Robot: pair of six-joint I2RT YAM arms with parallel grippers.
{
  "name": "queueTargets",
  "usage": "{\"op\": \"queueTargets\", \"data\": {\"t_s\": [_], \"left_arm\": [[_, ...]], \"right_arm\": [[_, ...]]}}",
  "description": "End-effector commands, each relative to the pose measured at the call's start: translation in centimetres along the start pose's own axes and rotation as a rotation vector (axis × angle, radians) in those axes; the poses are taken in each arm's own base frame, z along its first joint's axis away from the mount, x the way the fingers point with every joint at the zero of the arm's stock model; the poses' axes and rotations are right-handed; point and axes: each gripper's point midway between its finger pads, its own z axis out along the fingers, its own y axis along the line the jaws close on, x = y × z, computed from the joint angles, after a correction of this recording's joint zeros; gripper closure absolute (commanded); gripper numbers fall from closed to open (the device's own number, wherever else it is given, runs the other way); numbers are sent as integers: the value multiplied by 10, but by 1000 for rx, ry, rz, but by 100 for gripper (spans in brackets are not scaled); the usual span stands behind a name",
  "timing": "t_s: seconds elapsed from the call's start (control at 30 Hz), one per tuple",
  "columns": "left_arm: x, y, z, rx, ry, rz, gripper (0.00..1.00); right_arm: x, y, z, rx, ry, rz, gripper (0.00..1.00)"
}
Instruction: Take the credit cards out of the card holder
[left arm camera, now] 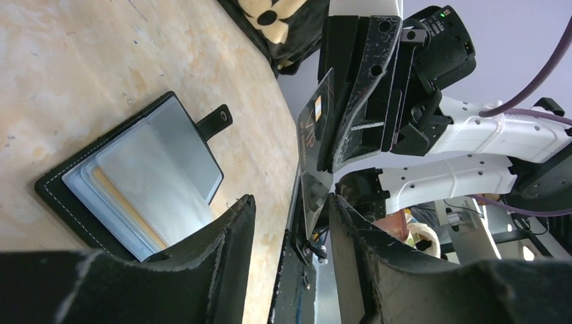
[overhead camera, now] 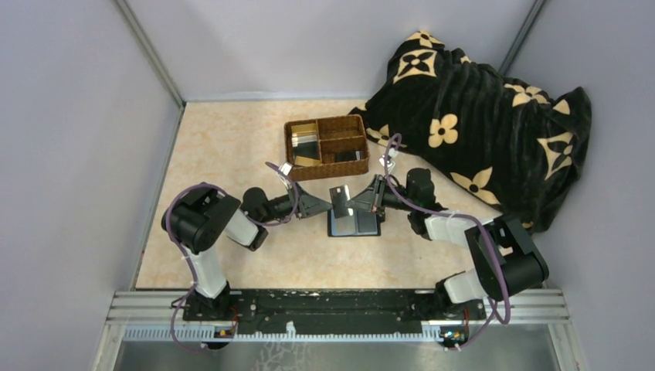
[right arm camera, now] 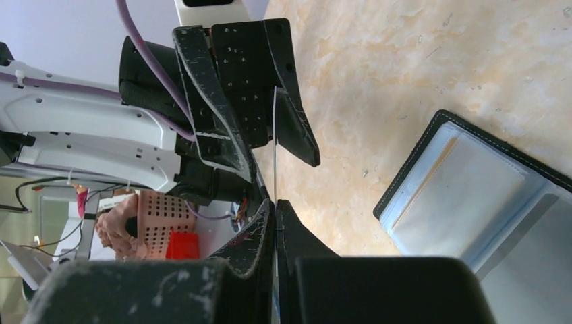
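The right jaws are clamped on 1 credit card (overhead camera: 339, 193), offered upright between the parted left jaws, seemingly for handover; the card holder (overhead camera: 354, 226) is laid open below, midway between the tabletop's side edges.

— Where do you look from?
— One camera sits high behind me, looking down on the whole table (overhead camera: 232, 154). One rides each wrist, close in, and they face each other.
— What do they share?
— The holder (overhead camera: 354, 224) and the card (overhead camera: 339, 195).
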Motion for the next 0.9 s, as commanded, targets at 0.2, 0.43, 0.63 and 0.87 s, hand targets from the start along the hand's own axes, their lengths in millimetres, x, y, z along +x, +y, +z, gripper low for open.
{"op": "queueTargets", "data": {"t_s": [0.2, 0.43, 0.63, 0.87], "left_arm": [[-6, -31, 0, 132, -16, 110, 56], [-5, -34, 0, 145, -11, 109, 67], [-3, -37, -2, 156, -2, 115, 93], [-1, -38, -6, 167, -9, 120, 100]], "right_arm": [[-14, 21, 14, -62, -11, -81, 100], [-11, 16, 18, -54, -2, -74, 100], [-9, 13, 19, -47, 1, -67, 100], [-10, 9, 20, -30, -5, -65, 100]]}}
